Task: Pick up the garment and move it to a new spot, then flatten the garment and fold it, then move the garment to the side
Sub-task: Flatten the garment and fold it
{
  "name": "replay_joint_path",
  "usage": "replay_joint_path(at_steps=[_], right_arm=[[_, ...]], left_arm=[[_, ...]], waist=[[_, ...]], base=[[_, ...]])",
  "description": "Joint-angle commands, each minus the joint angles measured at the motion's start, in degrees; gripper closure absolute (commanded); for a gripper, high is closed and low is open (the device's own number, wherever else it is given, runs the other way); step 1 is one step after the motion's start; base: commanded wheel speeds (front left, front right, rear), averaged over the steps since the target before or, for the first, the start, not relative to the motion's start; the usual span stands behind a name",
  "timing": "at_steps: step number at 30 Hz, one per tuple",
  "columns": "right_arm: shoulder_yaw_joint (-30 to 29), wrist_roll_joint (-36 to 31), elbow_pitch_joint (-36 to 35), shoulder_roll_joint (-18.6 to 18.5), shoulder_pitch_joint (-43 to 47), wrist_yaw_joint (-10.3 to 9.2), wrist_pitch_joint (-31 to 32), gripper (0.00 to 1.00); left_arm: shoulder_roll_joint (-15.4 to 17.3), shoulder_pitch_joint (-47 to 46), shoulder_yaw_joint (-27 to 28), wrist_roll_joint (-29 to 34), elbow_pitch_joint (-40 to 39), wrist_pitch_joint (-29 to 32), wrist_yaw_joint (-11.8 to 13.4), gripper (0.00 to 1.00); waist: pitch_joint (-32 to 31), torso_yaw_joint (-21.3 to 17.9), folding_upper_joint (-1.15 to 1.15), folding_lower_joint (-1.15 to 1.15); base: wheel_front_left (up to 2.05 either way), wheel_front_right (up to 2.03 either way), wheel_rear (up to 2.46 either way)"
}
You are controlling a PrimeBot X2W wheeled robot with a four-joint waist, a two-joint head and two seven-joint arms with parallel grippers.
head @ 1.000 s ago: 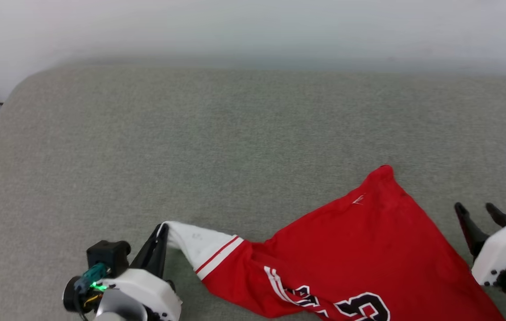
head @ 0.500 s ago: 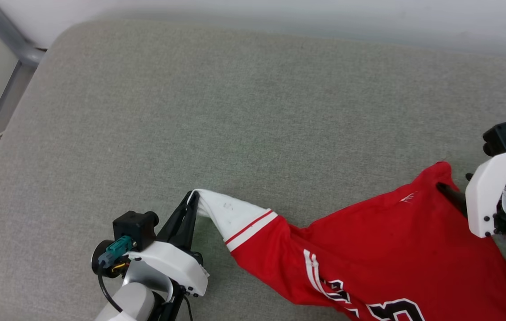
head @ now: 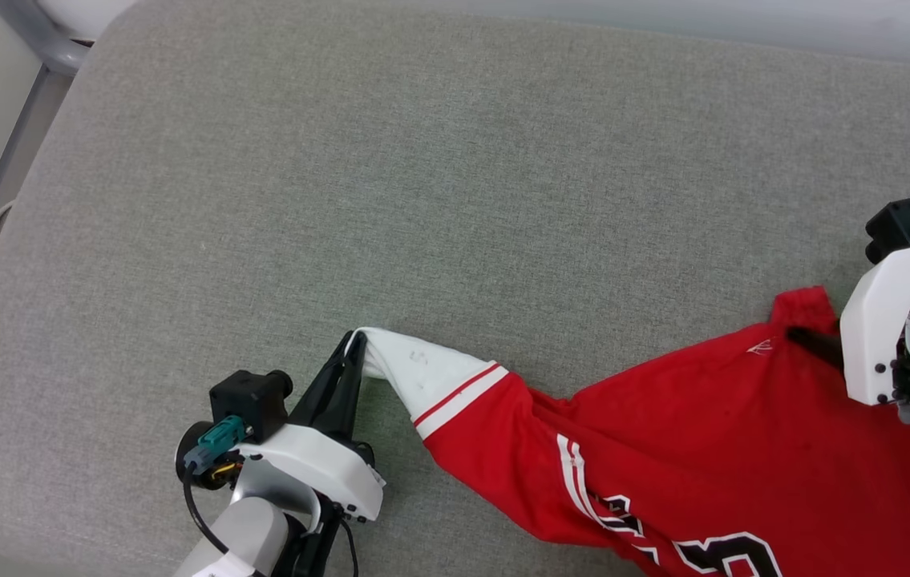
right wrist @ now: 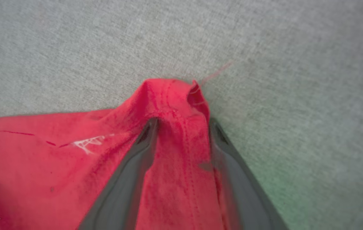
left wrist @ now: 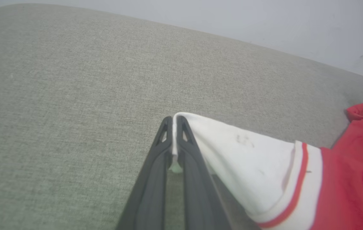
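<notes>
— When looking down from the head, where to find the garment (head: 703, 449)?
— On the grey cushion (head: 422, 160), at the lower right. Lies with the red body mostly flat and runs past the bottom edge. Reaches to the left with a white sleeve (head: 430, 373), trimmed by a red stripe.
— And at the left gripper (head: 350, 344)?
— Closed tightly on the very end of that sleeve. Far to the right, at the right gripper (head: 795, 335), one dark finger laid against the top red corner (head: 803, 308); hard to judge the opening from up here.
— From the left wrist, then?
— Pinches a thin white edge between both fingers (left wrist: 155, 179), tips pressed together. Holds the sleeve in a taut slope toward the red part at the right. At the right border, the same red corner next to a dark finger of the other arm.
— From the right wrist?
— Jaws wide apart, one on each side of the bunched corner. Touches the cloth on both sides, but cannot tell if pinched or just straddled. To the left of the fingers, a small white mark (right wrist: 88, 142) on the red; just beyond the corner, a loose thread (right wrist: 216, 72) on the cushion.
</notes>
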Motion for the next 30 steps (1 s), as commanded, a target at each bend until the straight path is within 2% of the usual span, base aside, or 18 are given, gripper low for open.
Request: replay_joint_path(at_steps=[1, 8, 13, 16, 23, 30], right_arm=[[4.46, 1.97, 3.28, 2.24, 5.6, 0.17, 3.54, 1.0], [5.25, 5.22, 2.75, 0.83, 0.93, 0.16, -1.31, 1.0], [3.5, 4.68, 2.24, -0.02, -2.99, 0.06, -7.63, 1.0], [1.7, 2.0, 3.69, 0.11, -5.11, 0.05, -12.62, 1.0], [-1.54, -3.38, 7.25, 3.5, -10.01, 0.04, -17.97, 1.0], [-4.63, -10.61, 10.81, 7.0, -17.88, 0.02, -23.18, 1.0]], left_arm=[[-0.25, -0.58, 0.06, -0.18, 0.3, -0.39, -0.23, 1.0], [0.76, 0.23, 0.54, -0.87, 1.7, -0.37, -0.61, 1.0], [3.35, -0.79, 2.04, -1.1, 1.8, 0.14, -0.61, 1.0], [6.16, -3.89, 3.55, -0.72, 2.15, 0.88, -0.8, 1.0], [10.27, -13.97, 6.02, -0.38, 4.5, 3.41, -1.62, 1.0], [12.89, -27.75, 6.66, 0.59, 10.02, 7.63, -2.86, 1.0]], waist=[[-0.06, -0.09, 0.0, 0.0], [-2.59, -1.25, 0.0, 0.0], [-5.74, -3.37, 0.0, 0.0], [-8.08, -5.73, 0.0, 0.0], [-10.29, -10.51, 0.0, 0.0], [-9.06, -14.5, 0.0, 0.0]], base=[[0.0, 0.0, 0.0], [0.0, 0.0, 0.0], [0.0, 0.0, 0.0], [0.0, 0.0, 0.0], [0.0, 0.0, 0.0], [0.0, 0.0, 0.0]])
